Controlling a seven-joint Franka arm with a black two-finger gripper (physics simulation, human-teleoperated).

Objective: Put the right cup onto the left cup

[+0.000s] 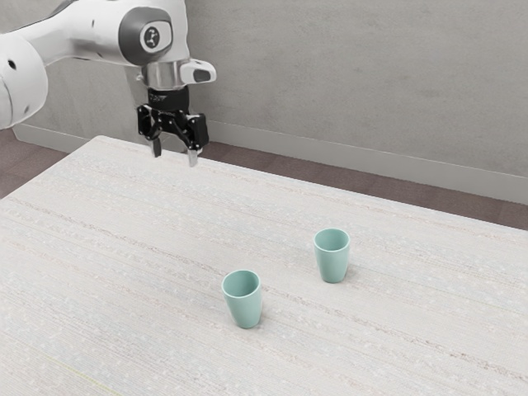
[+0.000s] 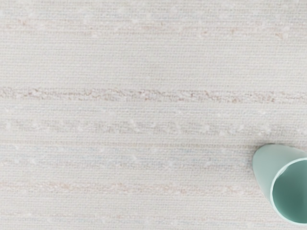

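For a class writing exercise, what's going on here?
A robot arm holds its open, empty gripper above the table, clear of both cups. One pale green cup and its matching second cup stand upright and apart. The stacking is not yet done.

Smooth matt cups (image 1: 246,312), rough cloth-like tabletop (image 1: 124,289)

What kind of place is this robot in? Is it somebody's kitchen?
It looks more like a robot test room, maybe one made on a computer, though I can't be sure. There's a big robot arm, a pale table and a plain grey wall behind it.
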